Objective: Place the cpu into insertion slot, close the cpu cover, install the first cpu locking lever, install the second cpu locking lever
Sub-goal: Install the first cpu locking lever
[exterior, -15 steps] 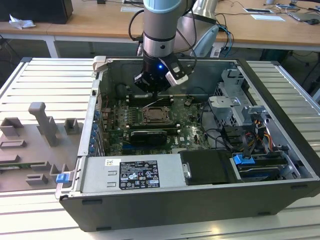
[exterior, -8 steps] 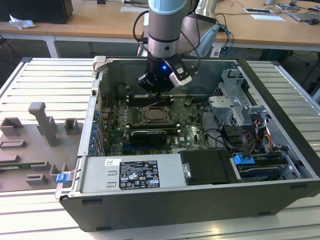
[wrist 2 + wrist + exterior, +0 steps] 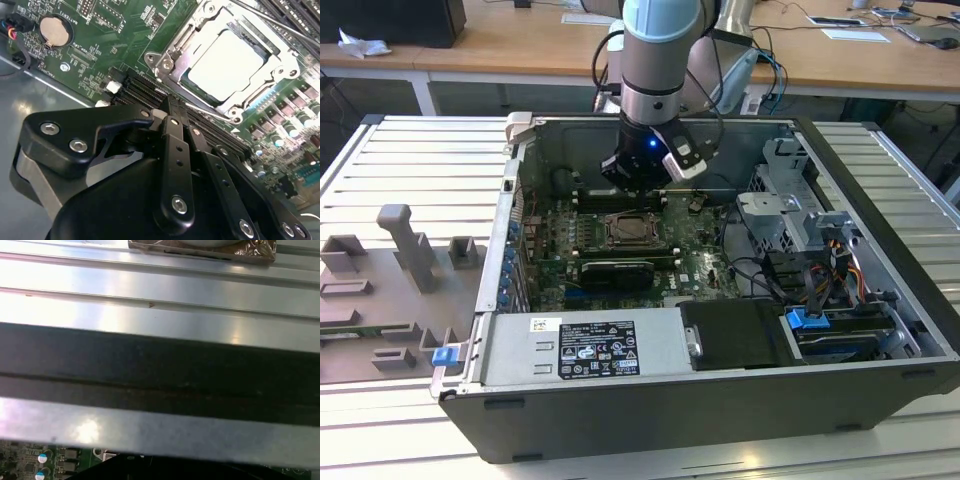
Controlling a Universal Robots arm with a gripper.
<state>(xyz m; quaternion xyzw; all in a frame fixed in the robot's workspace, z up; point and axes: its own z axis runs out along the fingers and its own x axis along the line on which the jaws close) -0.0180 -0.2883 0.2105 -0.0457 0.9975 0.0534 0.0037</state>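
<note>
A: Where is the end effector (image 3: 638,190) at this entry?

B: In the exterior view it hangs inside the open computer case (image 3: 880,300), upper centre of the frame, just above the green motherboard (image 3: 695,262) and close behind the insertion slot (image 3: 632,231). The grey arm (image 3: 660,50) comes straight down from the top edge.

A: Open or closed?

B: Closed. In the second wrist view the black linkages fill the lower half of the frame. Nothing visibly held.

A: And the cpu?

B: The cpu (image 3: 225,65) sits in the socket, upper right of the second wrist view: pale silver top, lying flat. The cpu cover (image 3: 175,47) lies down around it, its metal frame bordering the chip on all visible sides (the window cut-out leaves the chip top exposed). A thin locking lever (image 3: 272,22) runs diagonally along the frame's upper right edge; whether it is latched, I cannot tell.

A: Other items logged?

B: A round coin battery (image 3: 55,31) at upper left of the second wrist view, black memory slots (image 3: 145,90) between socket and end effector. The first wrist view shows the case wall (image 3: 160,375) as a dark band across mid-frame. In the exterior view, a grey fixture block (image 3: 405,245) stands on the ribbed worktop (image 3: 410,150) at left.
</note>
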